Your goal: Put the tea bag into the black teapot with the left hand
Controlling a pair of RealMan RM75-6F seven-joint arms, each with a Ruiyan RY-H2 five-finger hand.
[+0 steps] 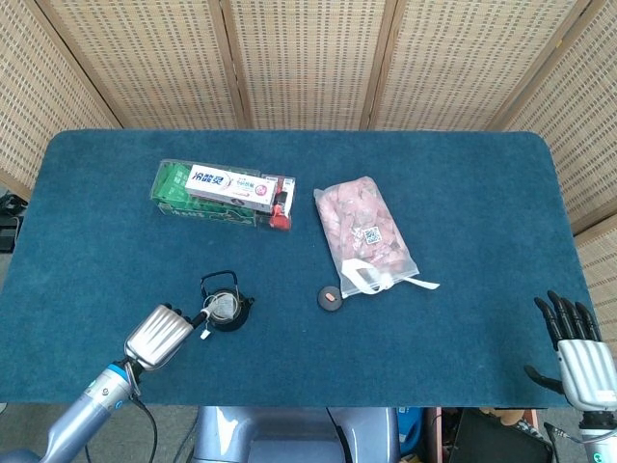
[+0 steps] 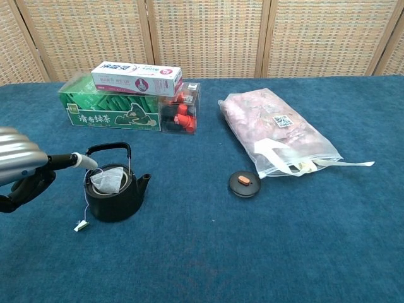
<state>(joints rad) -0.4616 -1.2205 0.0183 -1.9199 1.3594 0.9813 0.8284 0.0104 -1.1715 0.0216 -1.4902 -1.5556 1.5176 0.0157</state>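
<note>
Our left hand (image 1: 160,335) sits low at the near left, holding nothing, its other fingers curled under and 1 white-tipped finger (image 2: 79,160) stretched forward. Our right hand (image 1: 578,349) hangs at the near right, fingers spread, empty.

Two cameras on the robot, one high, one low

The head view looks steeply down from above the near edge, taking in the whole blue worktop (image 1: 463,193) up to the wicker screens behind. The chest view sits lower and closer, facing across the cloth toward those screens, so things show side-on. Both share the black teapot (image 1: 226,311) (image 2: 114,191): the box stack beyond it, the round lid and pink bag to its right, the left hand (image 1: 160,335) (image 2: 20,168) just left.
</note>
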